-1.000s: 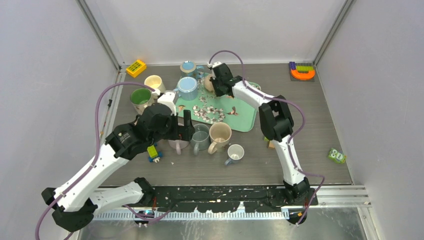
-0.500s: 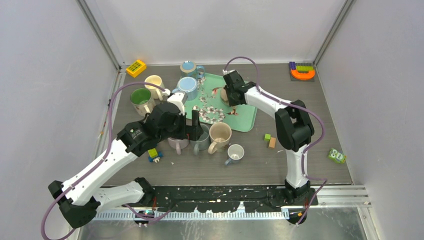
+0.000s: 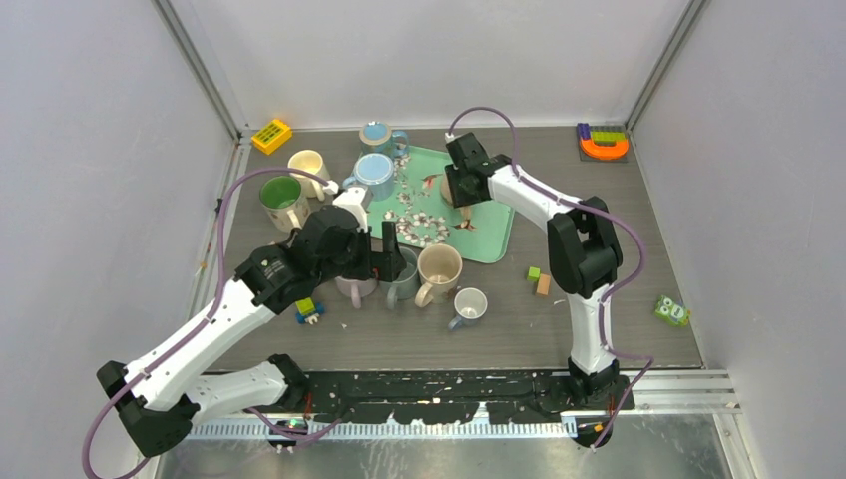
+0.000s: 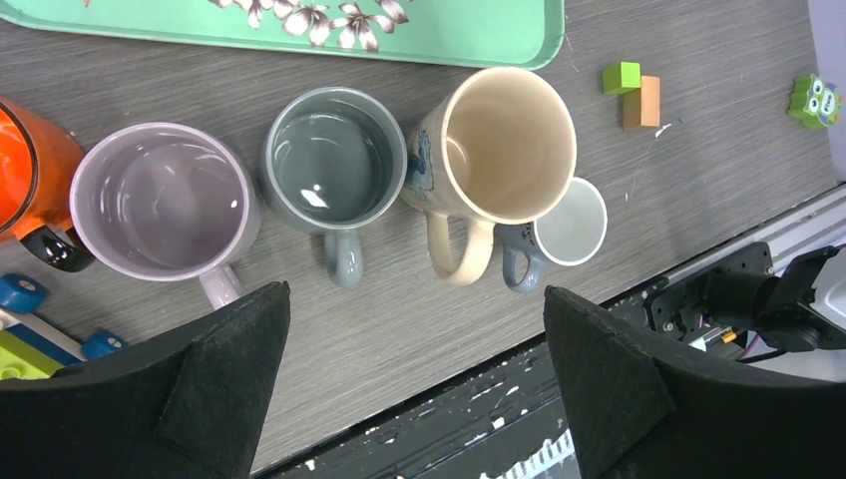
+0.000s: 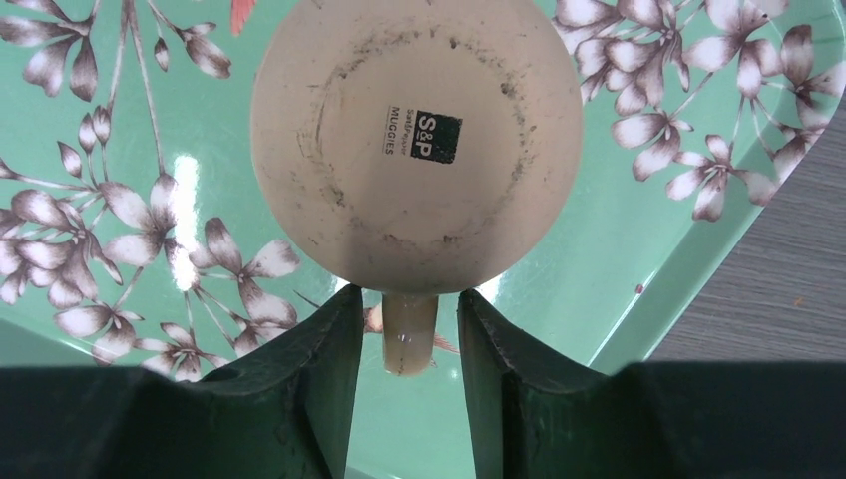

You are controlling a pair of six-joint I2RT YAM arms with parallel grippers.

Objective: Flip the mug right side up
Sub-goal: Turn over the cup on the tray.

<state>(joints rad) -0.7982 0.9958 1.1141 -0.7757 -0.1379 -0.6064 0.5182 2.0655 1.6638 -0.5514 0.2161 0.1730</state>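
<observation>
A cream mug point(image 5: 416, 150) stands upside down on the green flowered tray point(image 5: 638, 249), its printed base facing up. Its handle point(image 5: 409, 339) lies between the fingers of my right gripper point(image 5: 409, 299), with a narrow gap on each side, so the gripper is open and not gripping. In the top view the right gripper point(image 3: 461, 187) hovers over the tray's far right part point(image 3: 491, 238) and mostly hides the mug. My left gripper point(image 4: 414, 291) is wide open and empty, above the lilac and grey mugs in a row of upright mugs.
Lilac point(image 4: 160, 205), grey point(image 4: 332, 160), tall cream point(image 4: 509, 145) and small blue-grey point(image 4: 571, 222) mugs stand in a row. More mugs point(image 3: 374, 172) sit at the back left. Small blocks point(image 3: 539, 279), a green toy point(image 3: 672, 311) and an orange piece point(image 3: 603, 145) lie on the right.
The right gripper carried the upside-down mug rightward across the tray, then its jaws parted off the handle. The left arm shifted slightly toward the mug row, staying open.
</observation>
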